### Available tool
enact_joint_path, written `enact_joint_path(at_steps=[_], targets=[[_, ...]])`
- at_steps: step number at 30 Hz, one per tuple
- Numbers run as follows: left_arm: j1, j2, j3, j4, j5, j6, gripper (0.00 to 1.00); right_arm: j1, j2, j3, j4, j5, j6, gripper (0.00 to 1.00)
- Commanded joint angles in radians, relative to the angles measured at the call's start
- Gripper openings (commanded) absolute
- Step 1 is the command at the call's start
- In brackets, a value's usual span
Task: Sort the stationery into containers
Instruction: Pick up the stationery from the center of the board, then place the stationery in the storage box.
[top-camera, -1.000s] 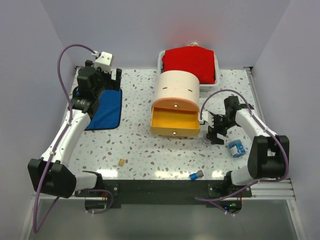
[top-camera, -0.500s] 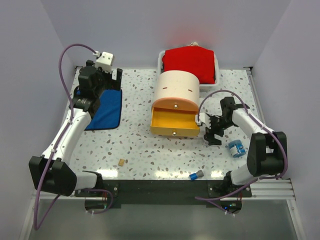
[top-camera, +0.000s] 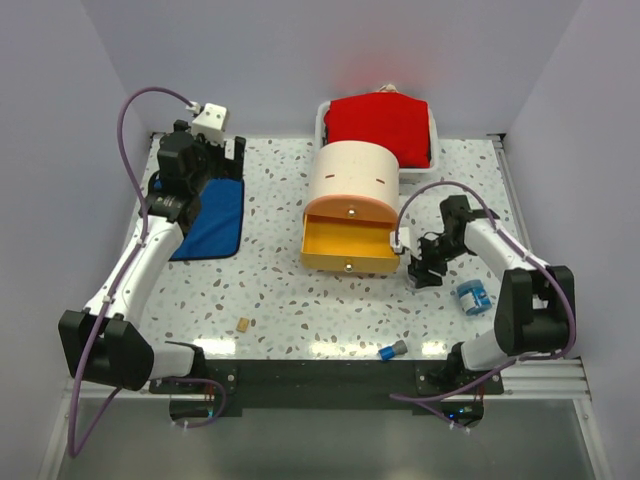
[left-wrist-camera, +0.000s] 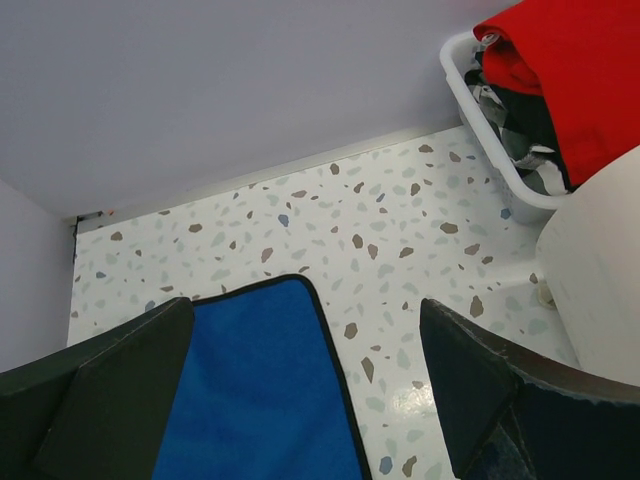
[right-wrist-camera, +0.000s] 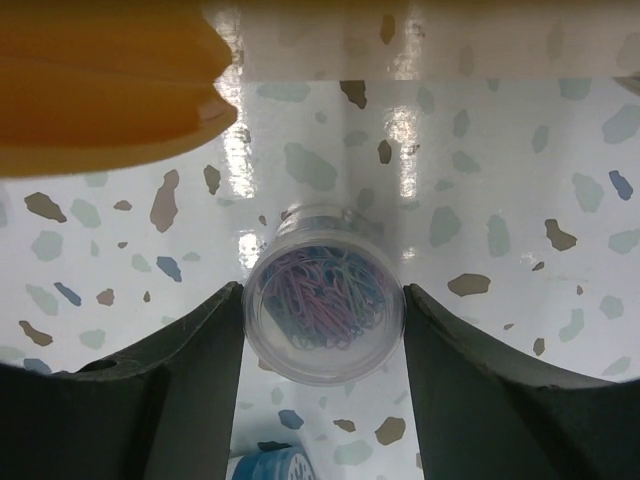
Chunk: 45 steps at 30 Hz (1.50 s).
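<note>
Right gripper has closed onto the clear cup's two sides.

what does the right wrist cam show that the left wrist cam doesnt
Only right wrist: a clear tub of paper clips between the fingers of the right gripper, plus the orange drawer edge. Only left wrist: blue cloth, white tray with red cloth, the left gripper open. Both: the speckled table.

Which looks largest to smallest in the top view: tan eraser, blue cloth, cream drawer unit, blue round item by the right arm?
1. cream drawer unit
2. blue cloth, though partly covered
3. blue round item
4. tan eraser
</note>
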<state>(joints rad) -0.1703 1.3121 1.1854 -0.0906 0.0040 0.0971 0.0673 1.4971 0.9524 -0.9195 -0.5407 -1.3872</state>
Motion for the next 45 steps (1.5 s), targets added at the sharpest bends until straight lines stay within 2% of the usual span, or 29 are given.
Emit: enact_joint_path(at_steps=[1, 6, 11, 15, 22, 28, 32, 40, 45], targets=[[0.009, -0.002, 0.002, 0.069, 0.033, -0.034, 0.99, 0.000, -0.127, 0.005, -0.070, -0.005, -0.018, 0.00], [0.009, -0.022, -0.023, 0.124, 0.050, -0.051, 0.99, -0.003, -0.299, 0.052, -0.166, -0.015, -0.004, 0.00], [0.009, -0.054, -0.059, 0.153, 0.088, -0.065, 0.98, -0.004, -0.374, 0.207, -0.338, 0.004, 0.036, 0.00], [0.009, -0.086, -0.086, 0.166, 0.114, -0.072, 0.98, -0.004, -0.391, 0.389, -0.398, 0.019, 0.121, 0.00], [0.009, -0.149, -0.135, 0.172, 0.160, -0.083, 0.98, 0.015, -0.287, 0.626, -0.354, -0.099, 0.375, 0.00], [0.009, -0.186, -0.161, 0.164, 0.194, -0.086, 0.97, 0.176, -0.180, 0.743, -0.315, -0.038, 0.496, 0.00], [0.012, -0.212, -0.170, 0.152, 0.198, -0.085, 0.97, 0.281, -0.080, 0.825, -0.372, -0.004, 0.525, 0.00], [0.040, -0.247, -0.201, 0.147, 0.215, -0.089, 0.97, 0.475, -0.005, 0.856, -0.331, 0.123, 0.600, 0.00], [0.057, -0.269, -0.227, 0.153, 0.228, -0.126, 0.97, 0.548, 0.040, 0.879, -0.285, 0.168, 0.646, 0.00]])
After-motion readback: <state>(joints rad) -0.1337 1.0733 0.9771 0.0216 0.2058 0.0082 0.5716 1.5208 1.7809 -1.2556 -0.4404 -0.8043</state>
